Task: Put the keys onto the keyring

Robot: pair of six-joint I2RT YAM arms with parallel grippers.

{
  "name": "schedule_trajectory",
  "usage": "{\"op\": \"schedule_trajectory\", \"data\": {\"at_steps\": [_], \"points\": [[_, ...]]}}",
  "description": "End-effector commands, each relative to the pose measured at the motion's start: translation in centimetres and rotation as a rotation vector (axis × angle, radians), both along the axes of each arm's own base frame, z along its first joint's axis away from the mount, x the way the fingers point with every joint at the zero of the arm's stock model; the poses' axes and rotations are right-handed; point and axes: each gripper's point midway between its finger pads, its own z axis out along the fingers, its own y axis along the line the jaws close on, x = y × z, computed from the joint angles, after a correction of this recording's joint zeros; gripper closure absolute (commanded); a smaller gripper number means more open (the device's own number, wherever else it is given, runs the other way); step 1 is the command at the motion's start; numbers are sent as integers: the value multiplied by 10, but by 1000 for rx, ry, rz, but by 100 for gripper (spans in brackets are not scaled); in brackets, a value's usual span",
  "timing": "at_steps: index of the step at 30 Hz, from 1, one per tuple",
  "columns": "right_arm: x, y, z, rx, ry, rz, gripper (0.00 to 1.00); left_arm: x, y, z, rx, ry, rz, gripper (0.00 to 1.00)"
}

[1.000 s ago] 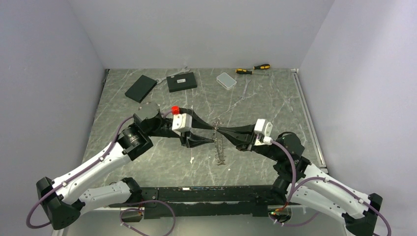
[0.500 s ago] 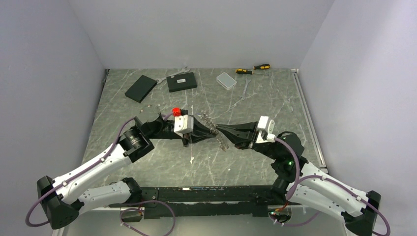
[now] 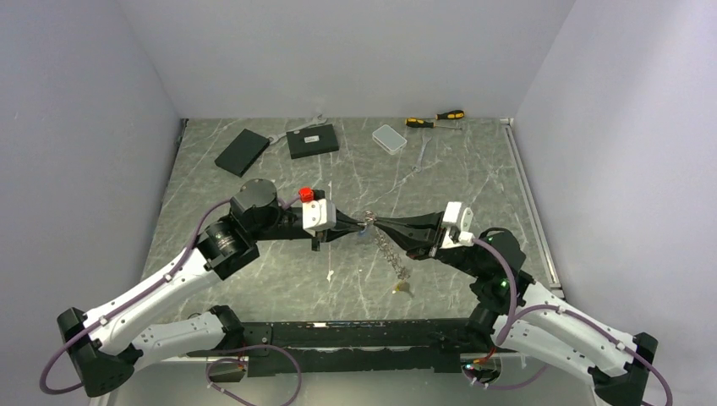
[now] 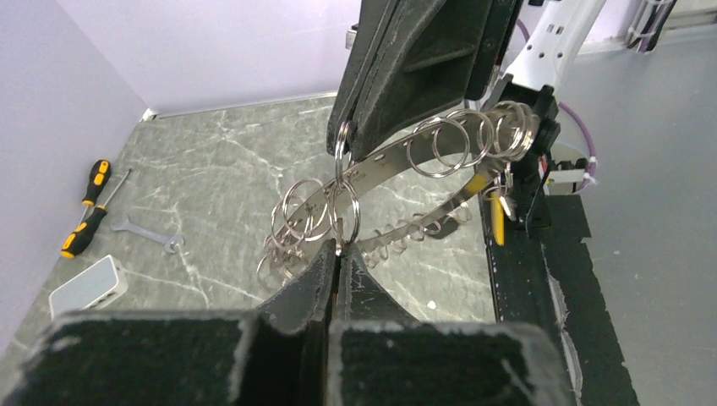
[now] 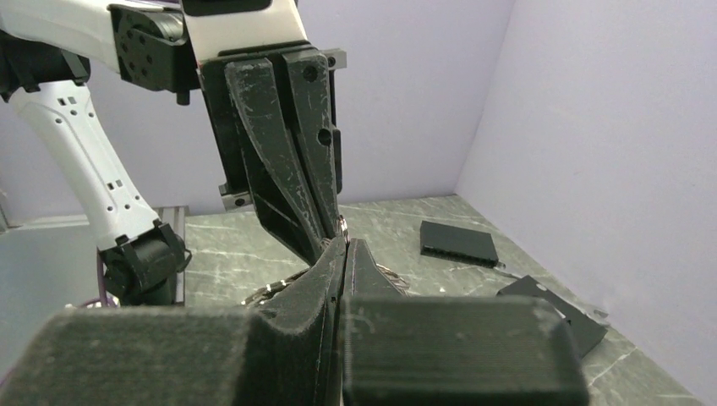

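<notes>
From top, finds left gripper (image 3: pixel 360 222) and right gripper (image 3: pixel 377 223) tip to tip, well nearer than box (image 3: pixel 389 137). Finds keyring (image 3: pixel 391 252) dangling from both, key (image 3: pixel 402 288) at its low end. From left wrist, finds fingers (image 4: pixel 300 292) pressed together, pinching keyring right of box. From right wrist, finds fingers (image 5: pixel 313 288) pressed together, nipping keyring.
</notes>
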Motion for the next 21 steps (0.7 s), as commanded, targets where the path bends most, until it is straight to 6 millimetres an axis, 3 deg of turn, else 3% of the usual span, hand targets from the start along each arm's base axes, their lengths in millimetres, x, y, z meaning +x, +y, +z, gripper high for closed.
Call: {"op": "schedule_trajectory", "data": {"at_steps": [1, 12, 21], "points": [[-7, -14, 37, 77, -66, -19, 100, 0, 9, 28, -17, -82, 28, 100], [1, -7, 19, 8, -23, -33, 100, -1, 11, 40, -8, -110, 27, 100], [6, -2, 18, 19, 0, -36, 100, 0, 11, 44, -11, -109, 31, 100]]}}
